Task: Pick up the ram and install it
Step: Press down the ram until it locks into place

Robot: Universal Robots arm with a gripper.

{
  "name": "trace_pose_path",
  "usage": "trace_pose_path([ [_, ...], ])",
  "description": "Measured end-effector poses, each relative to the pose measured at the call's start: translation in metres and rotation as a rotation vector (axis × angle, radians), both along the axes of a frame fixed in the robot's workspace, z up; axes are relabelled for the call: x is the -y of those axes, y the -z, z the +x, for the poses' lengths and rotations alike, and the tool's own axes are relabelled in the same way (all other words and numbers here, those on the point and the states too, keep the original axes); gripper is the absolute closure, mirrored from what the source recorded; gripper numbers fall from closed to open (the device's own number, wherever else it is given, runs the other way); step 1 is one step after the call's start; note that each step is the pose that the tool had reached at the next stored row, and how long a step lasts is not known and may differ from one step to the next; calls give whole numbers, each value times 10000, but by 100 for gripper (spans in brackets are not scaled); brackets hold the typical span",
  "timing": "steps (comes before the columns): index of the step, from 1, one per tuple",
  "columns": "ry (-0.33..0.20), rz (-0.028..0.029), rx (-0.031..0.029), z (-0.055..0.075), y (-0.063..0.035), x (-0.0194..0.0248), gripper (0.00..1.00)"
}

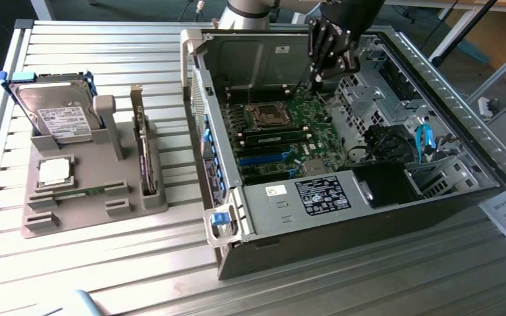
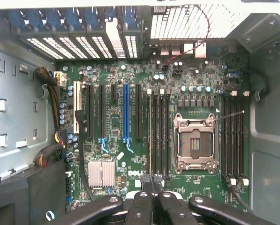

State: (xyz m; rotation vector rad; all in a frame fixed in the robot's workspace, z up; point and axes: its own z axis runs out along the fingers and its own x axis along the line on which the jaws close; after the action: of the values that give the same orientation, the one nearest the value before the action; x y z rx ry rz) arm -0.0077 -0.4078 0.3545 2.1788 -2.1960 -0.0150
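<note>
1. Ram (image 1: pixel 275 137) stands on edge in a memory slot just beside the empty processor socket (image 1: pixel 266 117). It looks placed there, though I cannot tell whether it is fully latched.
2. The computer case (image 1: pixel 253 49) lies open on the bench (image 1: pixel 103 276) with the motherboard (image 1: pixel 315 141) facing up, so the slots can be reached from above.
3. At the exterior view's left, a grey holder (image 1: pixel 42 224) keeps a hard drive (image 1: pixel 55 115), a processor chip (image 1: pixel 53 171) and another green stick (image 1: pixel 82 193) in separate seats, each easy to grasp.
4. The tool (image 1: pixel 321 74) hangs over the board. In the wrist view its fingers (image 2: pixel 142 206) are pressed together in line with the ram's slot, pinching nothing.
</note>
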Motion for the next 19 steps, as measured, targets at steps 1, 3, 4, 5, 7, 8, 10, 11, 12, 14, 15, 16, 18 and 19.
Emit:
trace_pose_path([
  [1, -1, -1, -1, 16, 0, 0, 89],
  [3, -1, 0, -1, 52, 0, 0, 89],
  [4, -1, 0, -1, 69, 0, 0, 89],
  [5, 0, 1, -1, 86, 0, -1, 89],
  [7, 0, 1, -1, 121, 0, -1, 89],
  [8, -1, -1, -1, 137, 0, -1, 89],
  [10, 0, 0, -1, 169, 0, -1, 89],
  [11, -1, -1, -1, 182, 0, 0, 89],
  [12, -1, 0, -1, 193, 0, 0, 89],
  [14, 0, 0, -1, 217, 0, 0, 89],
  [15, 0, 0, -1, 219, 0, 0, 89],
  [16, 0, 0, -2, 220, 0, 0, 89],
  [18, 0, 0, -1, 220, 0, 0, 89],
  [19, -1, -2, -2, 220, 1, 0, 89],
])
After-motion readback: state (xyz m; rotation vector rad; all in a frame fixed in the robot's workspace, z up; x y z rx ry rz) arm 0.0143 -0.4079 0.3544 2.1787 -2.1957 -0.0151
